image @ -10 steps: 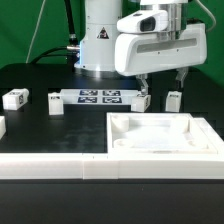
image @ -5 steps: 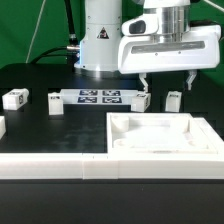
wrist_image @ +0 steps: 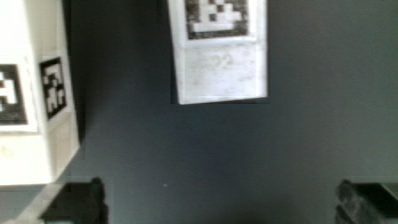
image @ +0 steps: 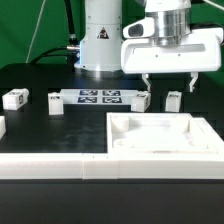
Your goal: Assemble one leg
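Several small white legs with tags lie on the black table in the exterior view: one (image: 15, 98) and another (image: 55, 103) at the left, one (image: 145, 99) by the marker board's end, one (image: 173, 100) further right. My gripper (image: 168, 84) hangs open and empty above the table, in line with the leg furthest right. In the wrist view a tagged leg (wrist_image: 222, 50) lies ahead of the open gripper (wrist_image: 217, 203). Another tagged white block (wrist_image: 32, 100), probably a leg, shows at the picture's edge. Both dark fingertips (wrist_image: 75, 200) are apart with bare table between them.
The large white square tray-like piece (image: 118, 127) with a raised rim lies at the front right. The marker board (image: 98, 97) lies behind it near the robot base (image: 100, 45). A white piece (image: 2, 126) shows at the exterior view's far left edge.
The gripper has moved toward the exterior view's right and slightly downward, staying open. The parts on the table have not moved.
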`<state>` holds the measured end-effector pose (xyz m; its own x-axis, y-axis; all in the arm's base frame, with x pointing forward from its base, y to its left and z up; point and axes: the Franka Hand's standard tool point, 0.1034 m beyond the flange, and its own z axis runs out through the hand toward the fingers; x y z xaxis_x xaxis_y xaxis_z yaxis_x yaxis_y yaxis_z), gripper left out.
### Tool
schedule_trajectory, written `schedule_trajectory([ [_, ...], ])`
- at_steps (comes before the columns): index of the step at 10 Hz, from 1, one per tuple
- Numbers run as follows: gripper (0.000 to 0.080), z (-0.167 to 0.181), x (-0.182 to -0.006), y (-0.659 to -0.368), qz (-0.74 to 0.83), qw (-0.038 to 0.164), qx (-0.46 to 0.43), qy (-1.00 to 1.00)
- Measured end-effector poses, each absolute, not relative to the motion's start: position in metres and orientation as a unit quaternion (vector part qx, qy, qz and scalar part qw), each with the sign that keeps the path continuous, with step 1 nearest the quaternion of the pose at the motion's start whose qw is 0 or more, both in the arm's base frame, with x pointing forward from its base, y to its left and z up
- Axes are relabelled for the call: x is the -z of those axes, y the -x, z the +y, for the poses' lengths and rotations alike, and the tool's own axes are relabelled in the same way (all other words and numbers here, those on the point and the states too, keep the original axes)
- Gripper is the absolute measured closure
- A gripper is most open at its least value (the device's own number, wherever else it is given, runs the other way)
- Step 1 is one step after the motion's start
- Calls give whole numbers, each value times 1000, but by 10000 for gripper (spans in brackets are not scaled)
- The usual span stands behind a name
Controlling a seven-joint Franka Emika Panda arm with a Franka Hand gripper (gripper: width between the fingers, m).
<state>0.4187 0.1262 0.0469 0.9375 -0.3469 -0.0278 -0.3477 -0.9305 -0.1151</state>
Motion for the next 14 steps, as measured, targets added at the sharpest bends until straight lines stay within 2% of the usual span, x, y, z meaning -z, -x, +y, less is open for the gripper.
schedule_trajectory([
  [3, 150, 122, -42, -411, 157, 59, -43, 985],
  [8, 150, 136, -47, -390, 127, 72, -260, 954],
  [14, 150, 145, -27, -380, 108, 86, -481, 866],
])
